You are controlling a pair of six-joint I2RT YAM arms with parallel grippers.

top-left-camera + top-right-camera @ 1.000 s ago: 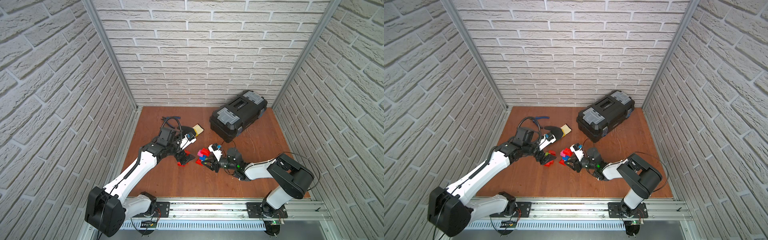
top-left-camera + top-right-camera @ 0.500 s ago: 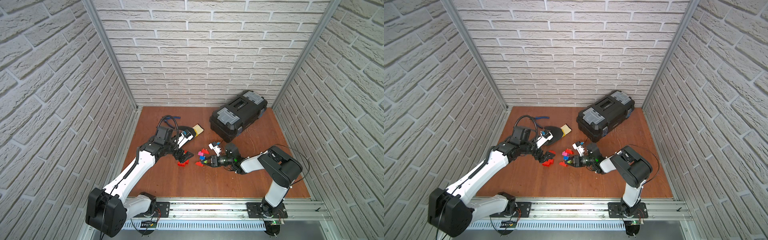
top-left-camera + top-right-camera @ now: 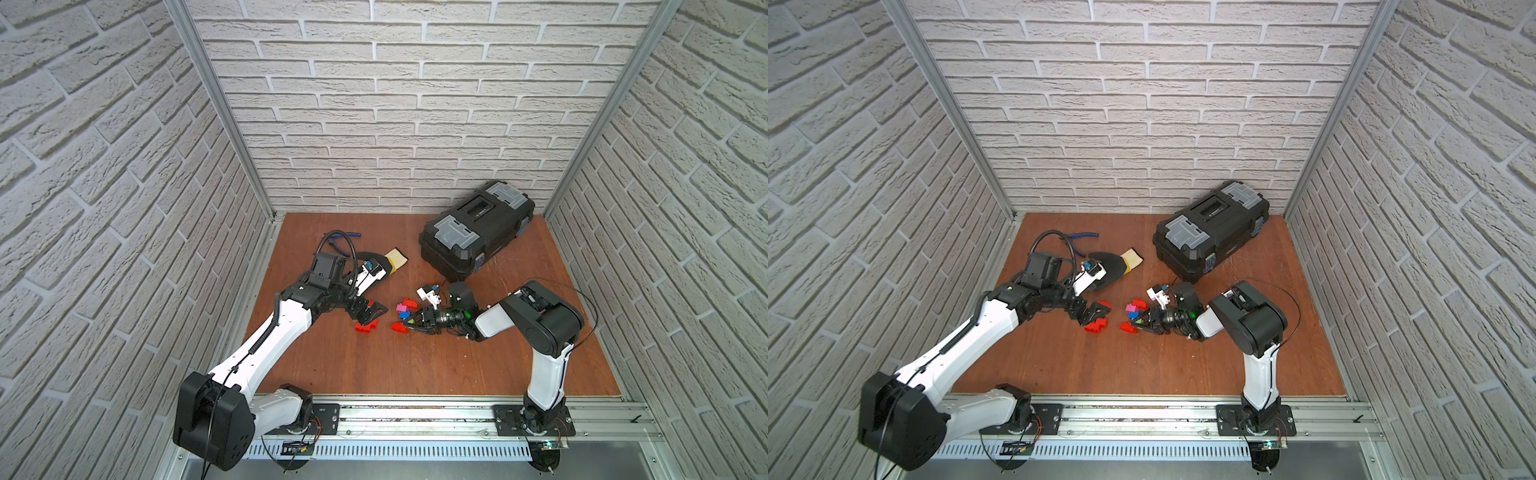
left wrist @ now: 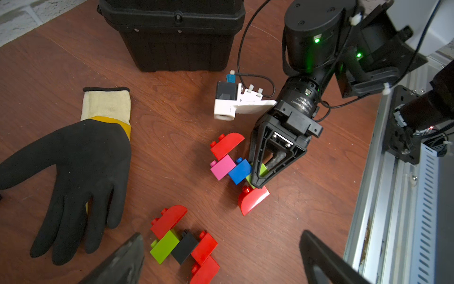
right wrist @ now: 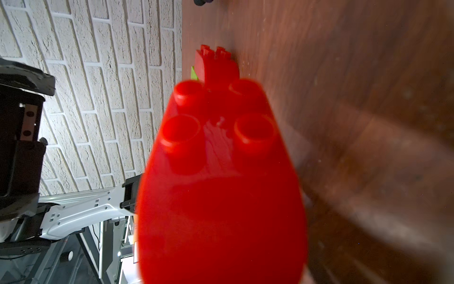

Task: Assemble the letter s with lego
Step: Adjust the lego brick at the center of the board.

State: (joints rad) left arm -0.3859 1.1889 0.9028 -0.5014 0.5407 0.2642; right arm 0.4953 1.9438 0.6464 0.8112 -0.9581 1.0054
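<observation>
**Q:** Left wrist view first; what do your right jaws hold?

**A:** My right gripper (image 4: 259,182) is clamped on a lime green brick (image 4: 264,169); that brick is joined to a blue brick (image 4: 240,171), then a pink brick (image 4: 222,167), then a curved red brick (image 4: 226,145). A second curved red piece (image 4: 253,200) sits just past my fingertips, touching them; the whole chain lies low on the wooden table (image 4: 172,118).

**Q:** And your left?

**A:** My left gripper (image 3: 368,312) is spread wide and holds nothing. Its two fingers (image 4: 122,260) hover well above a second cluster (image 4: 184,246) of red, lime green and black pieces joined flat on the wood.

**Q:** Where is the lego on the table?

**A:** In both top views it lies mid-table between my arms; the second cluster is below my left jaws and the chain at my right.

**Q:** Anything nearby?

**A:** A black glove (image 4: 81,172) lies flat beside the second cluster and a black toolbox (image 3: 478,232) stands near the back wall. In the right wrist view a blurred red studded brick (image 5: 221,172) fills the frame.
</observation>
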